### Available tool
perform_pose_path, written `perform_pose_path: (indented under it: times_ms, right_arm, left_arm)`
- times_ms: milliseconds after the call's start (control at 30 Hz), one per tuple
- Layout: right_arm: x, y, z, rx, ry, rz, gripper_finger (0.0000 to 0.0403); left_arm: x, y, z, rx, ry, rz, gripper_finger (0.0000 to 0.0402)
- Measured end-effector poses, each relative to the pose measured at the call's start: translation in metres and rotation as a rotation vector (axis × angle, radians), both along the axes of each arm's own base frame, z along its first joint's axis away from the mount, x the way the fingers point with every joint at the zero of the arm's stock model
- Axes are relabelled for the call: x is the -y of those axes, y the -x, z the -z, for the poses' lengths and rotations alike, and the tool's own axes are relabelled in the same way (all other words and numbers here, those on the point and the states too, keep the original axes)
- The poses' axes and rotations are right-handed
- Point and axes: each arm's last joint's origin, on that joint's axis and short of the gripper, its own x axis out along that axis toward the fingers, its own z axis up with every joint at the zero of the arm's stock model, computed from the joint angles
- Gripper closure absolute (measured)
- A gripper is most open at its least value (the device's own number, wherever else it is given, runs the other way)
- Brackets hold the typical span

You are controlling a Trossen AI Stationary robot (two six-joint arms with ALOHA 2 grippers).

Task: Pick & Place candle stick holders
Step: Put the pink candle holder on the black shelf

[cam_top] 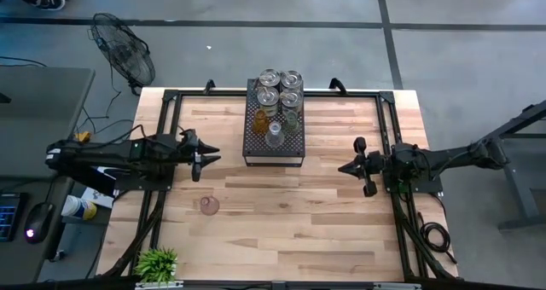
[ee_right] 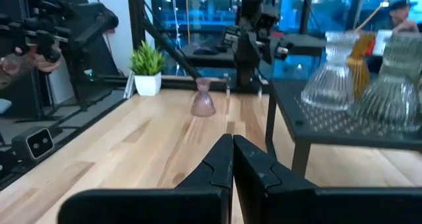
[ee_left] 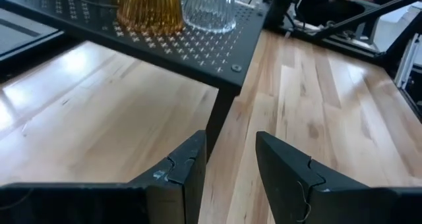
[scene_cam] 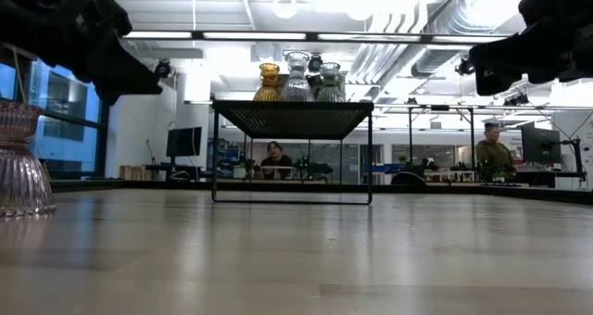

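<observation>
Between picks: pinkish holder alone on worktop, others on black tray. Left gripper fingers apart, empty; right gripper fingers closed, empty. Next, likely: left drops over pinkish holder.

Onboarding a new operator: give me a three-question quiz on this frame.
1. True or false: the pinkish holder stands on the black tray.
2. Which gripper has its fingers apart: left gripper or right gripper?
3. What colour is the holder beside the clear holder at the tray's near edge, in the left wrist view?

Key: 1 false, it stands on the table. 2 left. 3 amber, the amber holder.
</observation>
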Motion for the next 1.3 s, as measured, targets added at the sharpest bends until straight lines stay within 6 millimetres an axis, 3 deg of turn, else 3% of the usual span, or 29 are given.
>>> perform_pose_path:
  times_ms: [633, 933, 1300]
  right_arm:
    - [0.002, 0.01, -0.007, 0.097, 0.076, 0.033, 0.0403]
    - [0.003, 0.01, -0.008, 0.096, 0.09, 0.082, 0.0403]
    - [0.003, 0.01, -0.007, 0.096, 0.091, 0.082, 0.0403]
  left_arm:
    - [0.0, -0.013, -0.019, -0.16, 0.056, -0.023, 0.0273]
    - [0.0, -0.022, -0.039, -0.191, 0.078, -0.033, 0.0273]
    - [0.002, -0.027, -0.051, -0.357, 0.299, -0.068, 0.0273]
